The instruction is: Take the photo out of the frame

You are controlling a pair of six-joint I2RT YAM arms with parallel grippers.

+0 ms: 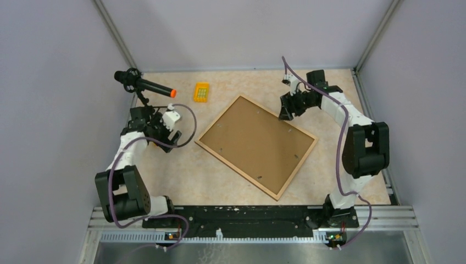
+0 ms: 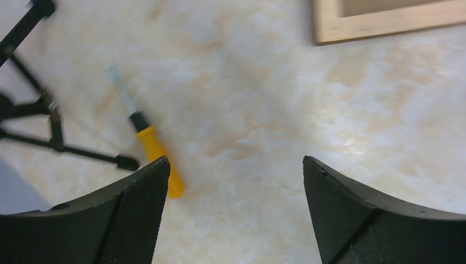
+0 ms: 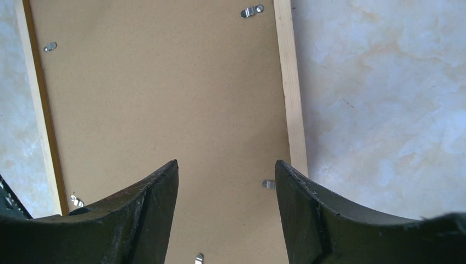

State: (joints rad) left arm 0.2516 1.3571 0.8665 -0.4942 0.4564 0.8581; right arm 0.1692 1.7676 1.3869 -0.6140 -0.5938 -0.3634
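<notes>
Centred on the beige marbled table (image 1: 220, 181), the large wooden-rimmed picture frame (image 1: 256, 144) lies brown fibreboard back up, exposing its small metal clips (image 3: 252, 10). The photo presumably sits hidden beneath. Both tools gape empty: the right gripper (image 3: 226, 170) over the back, the left gripper (image 2: 235, 165) near an orange-handled screwdriver (image 2: 151, 144).

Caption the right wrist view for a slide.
Open right gripper above the frame lying back-up, small metal clips along its wooden rim.

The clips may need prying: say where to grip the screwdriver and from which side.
Grip the screwdriver by its thick orange handle, coming straight down with the jaws across its width. It lies flat on the table, and the thin shaft gives little to pinch.
</notes>
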